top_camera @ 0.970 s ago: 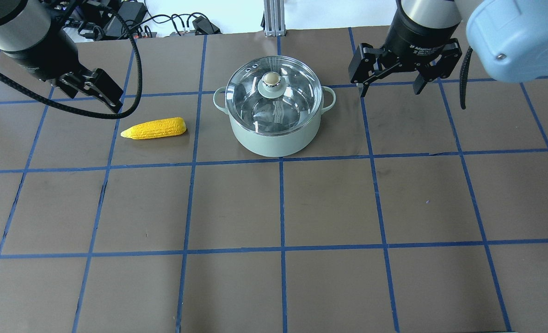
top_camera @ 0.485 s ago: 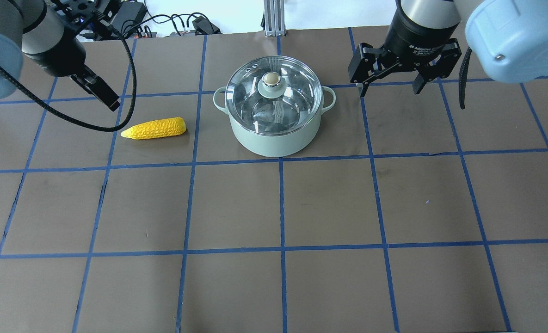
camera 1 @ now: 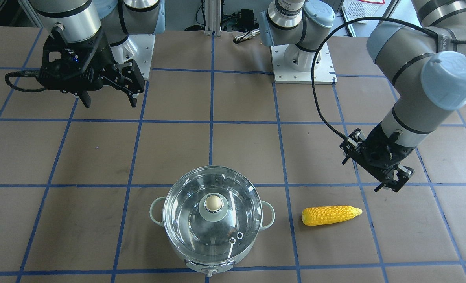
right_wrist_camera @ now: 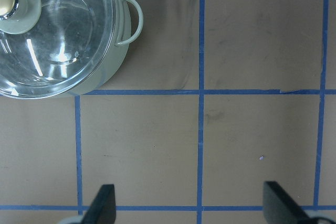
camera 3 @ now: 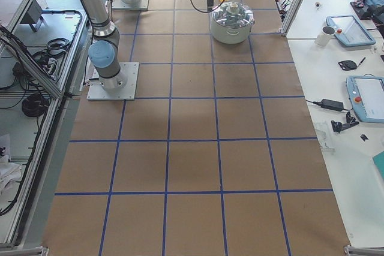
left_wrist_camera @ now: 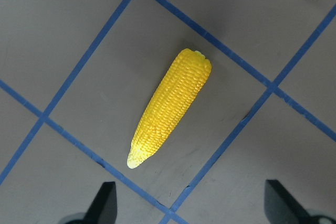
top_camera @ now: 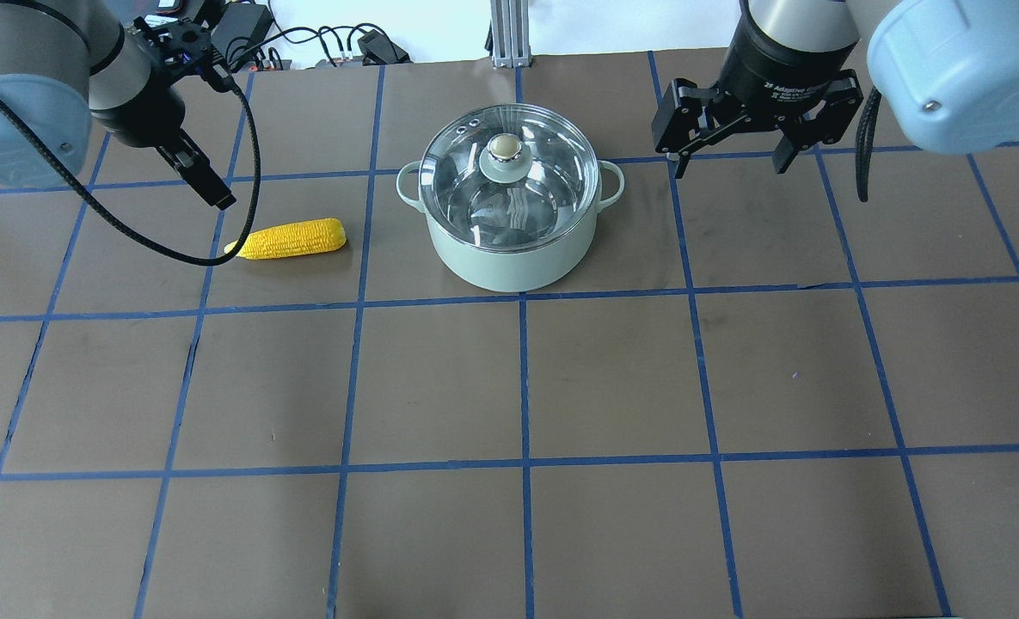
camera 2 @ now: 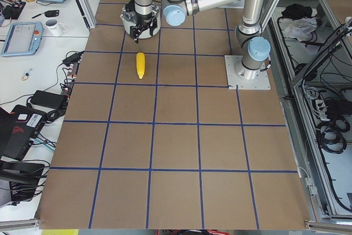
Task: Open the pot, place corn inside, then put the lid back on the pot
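In the overhead view the pot (top_camera: 518, 258) sits at the upper centre of the table (top_camera: 612, 378), with the lid (top_camera: 509, 176) seated on it, knob up. The corn (top_camera: 290, 239) lies flat on the table to the left of the pot and apart from it, its tapered tip pointing toward the left edge of the frame. The left gripper (top_camera: 224, 202) hangs at the upper left, just beyond that tip and not touching the cob. In its wrist view the 2 fingertips (left_wrist_camera: 105, 205) show at the bottom corners, spread wide with nothing between them, and the cob lies in the middle of the frame. The right gripper (top_camera: 726, 168) hangs at the upper right, beside the pot's right handle and clear of it, its jaws spread wide and holding nothing.
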`<state>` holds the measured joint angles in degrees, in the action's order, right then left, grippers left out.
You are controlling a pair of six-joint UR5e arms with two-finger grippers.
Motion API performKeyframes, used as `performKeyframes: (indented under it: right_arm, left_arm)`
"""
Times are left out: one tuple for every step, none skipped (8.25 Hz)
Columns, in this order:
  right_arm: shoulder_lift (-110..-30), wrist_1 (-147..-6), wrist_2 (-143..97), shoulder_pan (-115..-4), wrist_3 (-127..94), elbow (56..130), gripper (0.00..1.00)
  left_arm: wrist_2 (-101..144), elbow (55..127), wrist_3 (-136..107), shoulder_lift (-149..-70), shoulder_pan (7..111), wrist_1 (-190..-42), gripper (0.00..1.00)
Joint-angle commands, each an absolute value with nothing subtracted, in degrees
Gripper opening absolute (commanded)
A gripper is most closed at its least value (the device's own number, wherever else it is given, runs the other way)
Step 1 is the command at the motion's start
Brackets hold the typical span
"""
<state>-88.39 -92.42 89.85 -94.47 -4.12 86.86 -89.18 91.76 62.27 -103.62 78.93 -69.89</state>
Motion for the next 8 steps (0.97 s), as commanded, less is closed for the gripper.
performKeyframes:
  right_arm:
    - [-88.42, -92.2, 89.83, -94.31, -3.69, 86.57, 1.0]
    - [-88.33, -92.63, 90.0, -94.31, -3.34, 86.66, 1.0]
    - [-87.72, -93.68, 89.83, -94.31, -0.64, 86.05, 1.0]
    - [-86.15, -94.74, 89.82, -94.31, -0.01, 84.91, 1.0]
    - [-82.74, -94.75, 89.65, -94.48, -0.35, 80.29, 1.0]
    - [-78.44, -94.83, 88.95, -94.48, -0.44, 76.24, 1.0]
    - [-75.18, -97.44, 88.86, -95.35, -0.7, 75.51, 1.0]
    - [-73.23, -98.43, 88.94, -97.19, -3.84, 75.5, 1.0]
  left_arm:
    - [-85.96, 91.76, 69.84, -109.23, 78.58, -67.77, 1.0]
    - [-85.87, 91.76, 70.74, -110.99, 78.31, -67.59, 1.0]
    - [-85.87, 91.76, 72.49, -112.31, 78.31, -67.41, 1.0]
    - [-85.96, 91.67, 75.38, -113.72, 78.22, -65.06, 1.0]
    - [-85.96, 91.76, 76.54, -114.95, 78.22, -62.34, 1.0]
    - [-85.87, 91.76, 76.9, -116.09, 78.22, -60.4, 1.0]
    - [-85.87, 91.76, 80.38, -117.5, 78.31, -59.95, 1.0]
    - [-85.87, 91.84, 83.38, -118.29, 78.22, -59.77, 1.0]
